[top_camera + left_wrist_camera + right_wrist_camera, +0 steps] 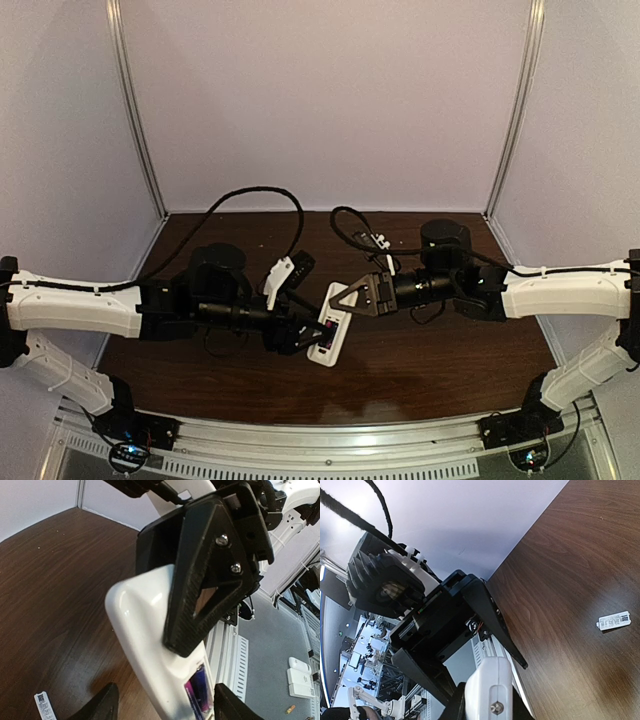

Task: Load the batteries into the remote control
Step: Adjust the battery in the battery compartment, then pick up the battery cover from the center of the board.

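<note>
Remote control (329, 337) being held above the brown counter (440, 350), between both arms.

Left pincer (312, 338) is open around the remote's lower end; right pincer (347, 302) is closing narrowly on its upper end. Batteries (199, 686), purple, are sitting in the open compartment. A small white labelled piece (613, 621) is lying apart on the counter.

Right claw (200, 630) hides the remote control's (145, 645) upper part.

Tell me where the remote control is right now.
In the top external view the remote control sits mid-table, held up between the left gripper and right gripper.
</note>
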`<state>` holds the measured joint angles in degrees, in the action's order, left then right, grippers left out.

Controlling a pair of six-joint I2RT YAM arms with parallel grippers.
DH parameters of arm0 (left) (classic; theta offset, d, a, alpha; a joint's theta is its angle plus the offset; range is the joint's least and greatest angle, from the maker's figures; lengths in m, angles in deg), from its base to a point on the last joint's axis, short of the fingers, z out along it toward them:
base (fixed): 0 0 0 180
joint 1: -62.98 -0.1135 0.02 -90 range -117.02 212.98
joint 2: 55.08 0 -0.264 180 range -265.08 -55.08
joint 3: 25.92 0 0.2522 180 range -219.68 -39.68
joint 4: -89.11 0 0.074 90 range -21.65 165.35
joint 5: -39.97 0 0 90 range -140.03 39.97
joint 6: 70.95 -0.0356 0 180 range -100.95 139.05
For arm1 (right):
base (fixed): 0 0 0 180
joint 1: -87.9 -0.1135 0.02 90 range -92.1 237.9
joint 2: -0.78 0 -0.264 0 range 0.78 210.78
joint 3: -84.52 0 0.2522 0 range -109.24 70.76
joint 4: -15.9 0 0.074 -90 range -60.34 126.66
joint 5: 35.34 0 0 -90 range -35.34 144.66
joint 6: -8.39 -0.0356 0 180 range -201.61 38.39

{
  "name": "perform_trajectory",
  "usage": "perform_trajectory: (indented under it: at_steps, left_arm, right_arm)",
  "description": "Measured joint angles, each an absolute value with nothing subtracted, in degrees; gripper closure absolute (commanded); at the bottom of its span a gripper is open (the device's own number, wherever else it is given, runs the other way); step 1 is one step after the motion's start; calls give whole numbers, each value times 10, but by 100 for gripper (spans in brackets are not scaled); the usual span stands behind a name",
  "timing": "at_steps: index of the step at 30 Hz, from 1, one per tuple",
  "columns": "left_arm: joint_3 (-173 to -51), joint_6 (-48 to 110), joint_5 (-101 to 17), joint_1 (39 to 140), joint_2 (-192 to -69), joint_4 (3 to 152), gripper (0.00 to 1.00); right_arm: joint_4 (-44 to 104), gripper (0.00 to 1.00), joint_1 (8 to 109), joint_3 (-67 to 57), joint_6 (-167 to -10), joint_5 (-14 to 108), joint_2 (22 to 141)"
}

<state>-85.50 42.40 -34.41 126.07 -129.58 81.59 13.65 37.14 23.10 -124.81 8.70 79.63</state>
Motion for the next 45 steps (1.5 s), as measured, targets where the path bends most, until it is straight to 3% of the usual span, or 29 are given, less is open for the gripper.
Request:
perform_trajectory:
  at_steps: [9,15,23,26,31,34,45]
  left_arm:
    - [-872,440,-325,1260,-1320,817,46]
    - [-879,446,-322,1258,-1327,815,61]
    - [-882,462,-318,1252,-1332,814,70]
    - [-893,462,-320,1252,-1341,803,64]
    - [-909,445,-338,1252,-1350,783,38]
    - [-909,426,-357,1251,-1345,769,29]
    - [-909,389,-417,1187,-1295,669,23]
  right_arm:
    - [137,100,371,230,-1244,87,796]
    - [139,100,371,230,-1242,87,796]
    - [139,100,372,230,-1224,89,794]
    - [145,100,374,230,-1220,91,793]
    - [157,100,378,230,-1226,98,790]
    - [160,100,390,231,-1231,99,787]
    - [191,100,511,288,-1233,118,730]
